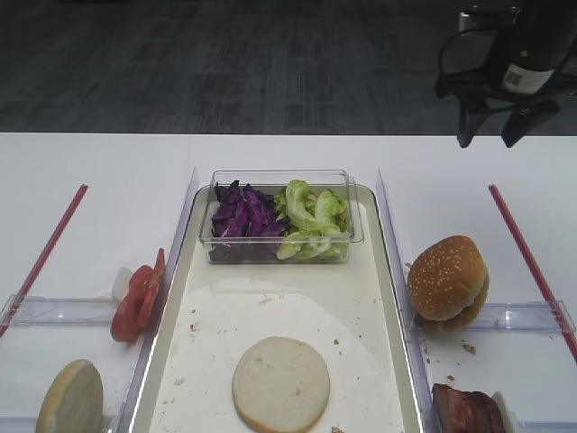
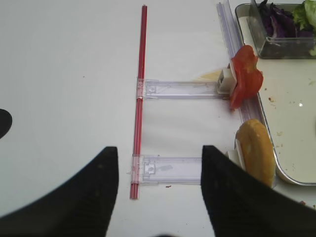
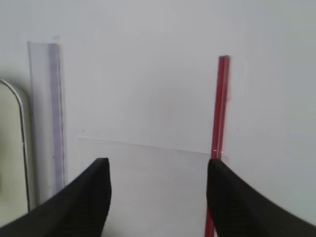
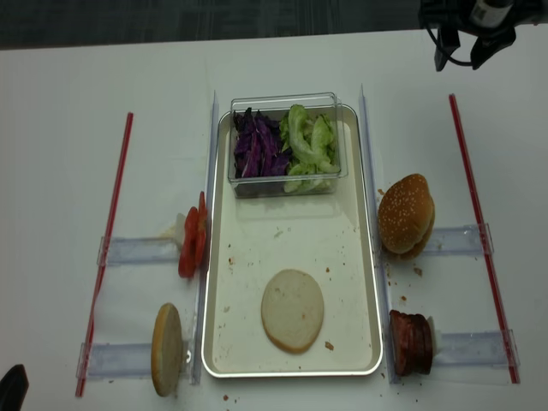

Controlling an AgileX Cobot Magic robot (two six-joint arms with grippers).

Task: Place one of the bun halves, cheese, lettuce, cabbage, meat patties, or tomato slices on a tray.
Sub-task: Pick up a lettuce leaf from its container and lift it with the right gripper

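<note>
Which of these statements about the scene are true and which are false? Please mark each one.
1. A bun half lies cut face up on the tray. True.
2. The clear tub holds only lettuce. False: it holds purple cabbage on the left and green lettuce on the right.
3. The right gripper holds a tomato slice. False: it is open and empty, raised over the far right of the table.
4. The tomato slices stand left of the tray, outside it. True.
5. The sesame bun halves rest on the tray. False: they sit right of it, on the table.
</note>
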